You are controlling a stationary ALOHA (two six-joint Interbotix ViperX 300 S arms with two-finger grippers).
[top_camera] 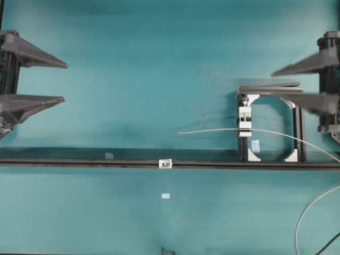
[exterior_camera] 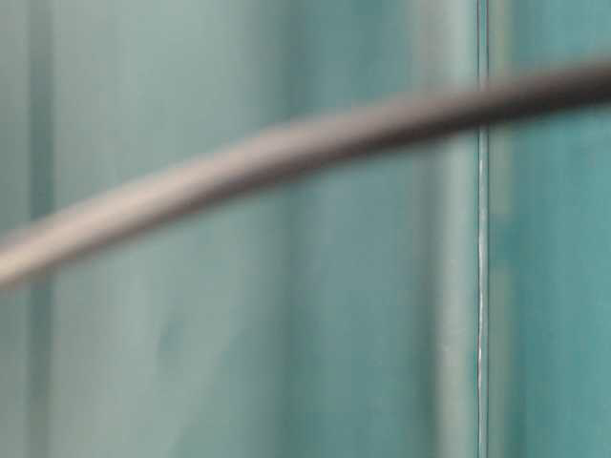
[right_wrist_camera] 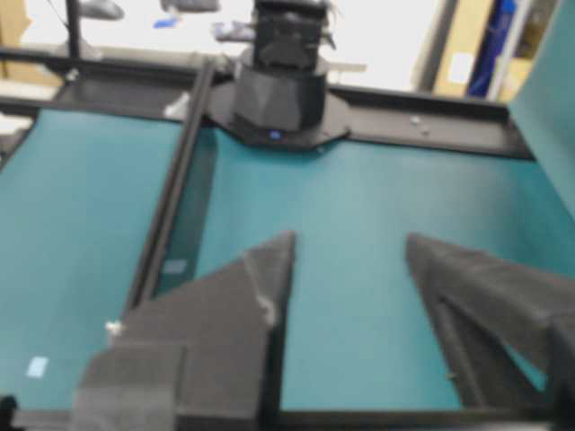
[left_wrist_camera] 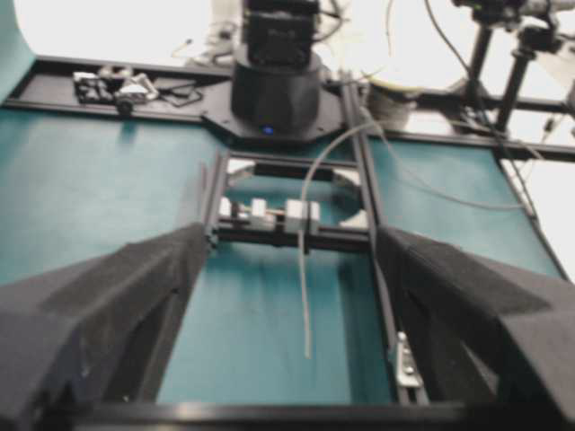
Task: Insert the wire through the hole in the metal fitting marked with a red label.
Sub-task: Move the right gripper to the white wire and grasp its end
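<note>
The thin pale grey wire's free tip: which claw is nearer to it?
Right. The thin pale grey wire ends left of the white clamp block. The right claw sits up and right of that tip; the left claw sits farther, at the left edge.

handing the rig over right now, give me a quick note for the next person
Left gripper: open, empty, parked at the left edge.
Right gripper: open, empty, parked at the right, above the black frame.
Wire: clamped in the white clamp block on the frame, its free end sticking out to the left over the mat; the rest trails off right.
Metal fitting: on the long black rail, below and left of the wire's tip.
Done: nothing.
Left: grasp the wire and thread it through the fitting's hole.
</note>
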